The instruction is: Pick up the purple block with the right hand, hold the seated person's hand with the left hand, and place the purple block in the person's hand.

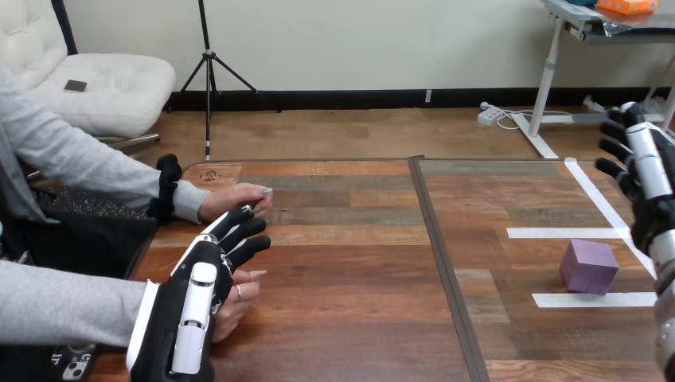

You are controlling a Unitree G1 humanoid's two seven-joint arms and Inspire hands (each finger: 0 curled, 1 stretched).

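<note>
Head view. The purple block sits on the table at about 4 o'clock from the table's middle, between two white tape strips, untouched. The right hand hangs at the view's right edge, at roughly 1 o'clock from the block and clear of it, fingers loosely extended and holding nothing. We judge the pick-up not yet begun. The left hand is at 8 o'clock in the view, its back toward the camera and its fingers straight and spread, pointing toward 1 o'clock. It lies over the person's near hand, which shows just at its 3 o'clock side. No finger is curled round that hand, so we log the hold as not made. The person's far hand rests on the table at 12 o'clock from the left hand's fingertips, close to them but apart. All three steps remain: grasp, hold, hand-over. Hard to make out: the left hand's thumb and palm are hidden behind its own back, so we cannot tell whether it touches the near hand or hovers above it. Most of that hand is covered, and which way its palm faces is unclear. The right hand is cut off by the view's edge, thumb unseen.
</note>
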